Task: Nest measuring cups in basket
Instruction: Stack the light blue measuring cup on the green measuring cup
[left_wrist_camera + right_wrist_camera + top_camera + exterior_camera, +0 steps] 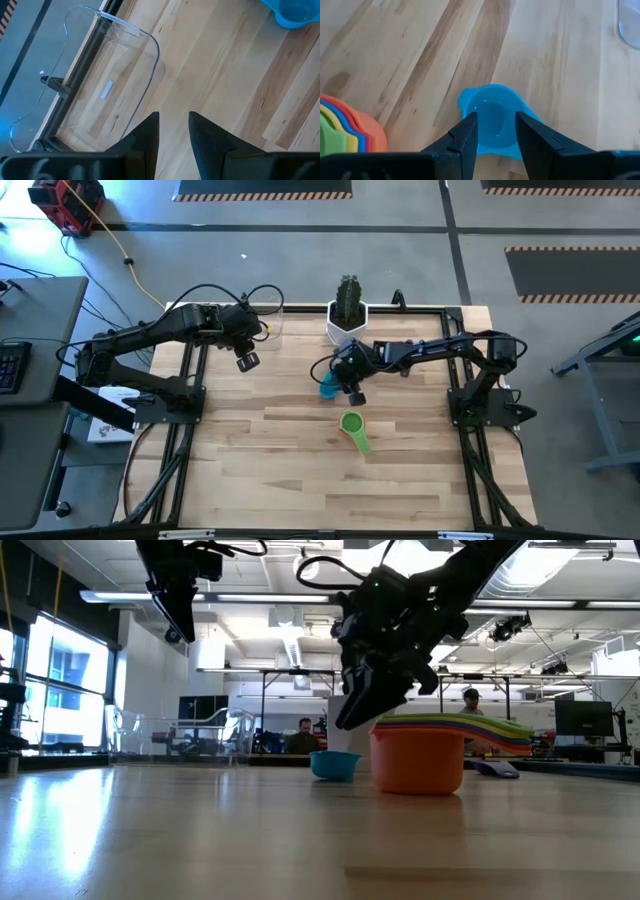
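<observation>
A light blue measuring cup (328, 388) stands alone on the table, bowl up; it also shows in the low view (334, 764). Beside it, toward the near edge, stands a nested stack of cups (353, 425), green on top and orange at the bottom (418, 758). My right gripper (495, 125) is open and hovers just above the light blue cup (492, 107), apart from it. The clear basket (105, 85) stands at the far left edge (272, 320). My left gripper (173, 122) hangs high beside it, empty, its fingers a little apart.
A white pot with a cactus (347, 315) stands at the far edge, behind the light blue cup. Bare wood lies between the basket and the cups and across the near half of the table. People sit in the room beyond the table (303, 736).
</observation>
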Robot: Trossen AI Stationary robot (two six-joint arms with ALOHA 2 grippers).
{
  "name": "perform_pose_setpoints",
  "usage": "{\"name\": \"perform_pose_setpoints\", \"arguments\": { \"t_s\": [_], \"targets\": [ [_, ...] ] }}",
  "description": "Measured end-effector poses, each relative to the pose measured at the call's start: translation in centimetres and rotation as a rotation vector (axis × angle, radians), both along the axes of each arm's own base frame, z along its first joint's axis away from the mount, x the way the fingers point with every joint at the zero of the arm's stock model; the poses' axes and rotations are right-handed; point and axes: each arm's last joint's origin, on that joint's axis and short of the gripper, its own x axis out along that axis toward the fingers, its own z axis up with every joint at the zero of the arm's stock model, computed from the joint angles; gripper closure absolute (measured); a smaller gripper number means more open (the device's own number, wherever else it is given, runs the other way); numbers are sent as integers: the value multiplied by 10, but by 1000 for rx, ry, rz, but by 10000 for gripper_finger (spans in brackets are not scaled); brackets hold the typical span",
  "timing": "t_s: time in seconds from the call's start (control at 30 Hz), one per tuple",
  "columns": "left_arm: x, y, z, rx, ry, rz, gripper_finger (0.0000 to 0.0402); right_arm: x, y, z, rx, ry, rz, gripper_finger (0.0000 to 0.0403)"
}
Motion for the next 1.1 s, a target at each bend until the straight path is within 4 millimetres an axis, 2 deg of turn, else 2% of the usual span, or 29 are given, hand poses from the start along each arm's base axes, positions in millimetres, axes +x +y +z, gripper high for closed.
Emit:
{"name": "perform_pose_setpoints", "arguments": {
  "t_s": [0.13,0.3,0.53,0.67,0.93,1.1],
  "targets": [
    [0,0,0,0,0,0,305,0,-1,0,-22,-4,25,279],
    [0,0,0,0,0,0,305,0,-5,-3,58,-12,72,279],
    [0,0,0,0,-1,1,305,-1,-9,-10,73,4,104,279],
    [0,0,0,-1,1,1,305,0,-5,-16,21,11,184,279],
    [0,1,0,0,0,5,305,0,-6,-18,-45,23,211,279],
    [0,2,0,1,1,9,305,1,-7,-31,-49,53,224,279]
  ]
}}
